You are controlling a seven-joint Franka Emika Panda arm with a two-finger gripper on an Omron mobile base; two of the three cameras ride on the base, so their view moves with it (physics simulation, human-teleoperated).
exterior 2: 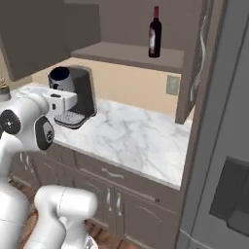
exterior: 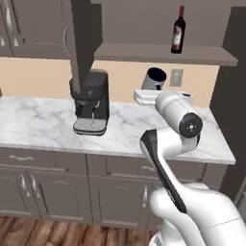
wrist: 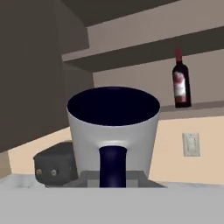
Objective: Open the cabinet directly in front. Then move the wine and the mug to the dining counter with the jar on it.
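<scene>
In the left base view we saw the wine (exterior: 178,30) upright on the open cabinet's (exterior: 163,53) shelf at upper right, and the mug (exterior: 154,79) at centre above the marble surface (exterior: 43,122). In the right base view the mug (exterior 2: 60,78) sat at left. In the hand view the claw (wrist: 113,183), apparently pinching the mug (wrist: 113,131), was mostly hidden.

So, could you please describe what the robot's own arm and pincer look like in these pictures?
The arm is glossy white, built of rounded, bulbous segments. Black bands mark the joints, and a round black cap with small light dots sits on the wrist. A black strip runs along one link. No loose cables show. The pincer end is a flat white block; its fingers are not clearly visible.
</scene>
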